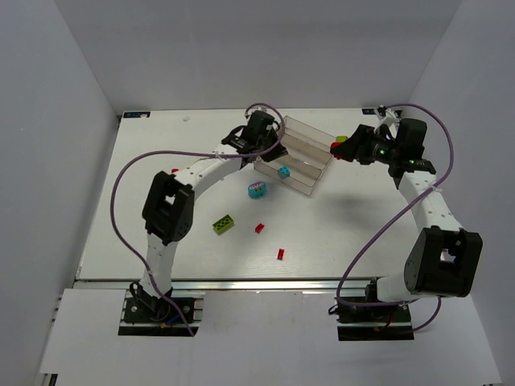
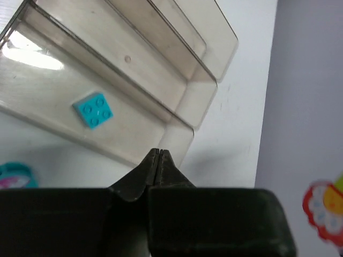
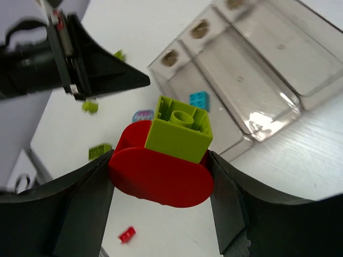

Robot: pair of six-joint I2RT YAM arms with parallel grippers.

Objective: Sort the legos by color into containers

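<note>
Right gripper (image 3: 161, 182) clamps a red-and-lime brick stack (image 3: 179, 131) near the clear tray (image 1: 304, 133); left gripper (image 2: 158, 160) pinched together, empty.
One cyan brick (image 2: 93, 110) lies in a compartment; lime brick (image 1: 224, 223), three red bricks (image 1: 260, 227) and cyan-magenta piece (image 1: 257, 190) wait on the table (image 1: 362, 233): sorting barely begun.

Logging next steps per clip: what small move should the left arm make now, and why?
Probably pull the left gripper back from the tray and open it. Its jaws are shut on nothing, a blue brick already lies in the front compartment, and a blue-and-pink piece sits on the table just before the tray, likely the next pick.
</note>
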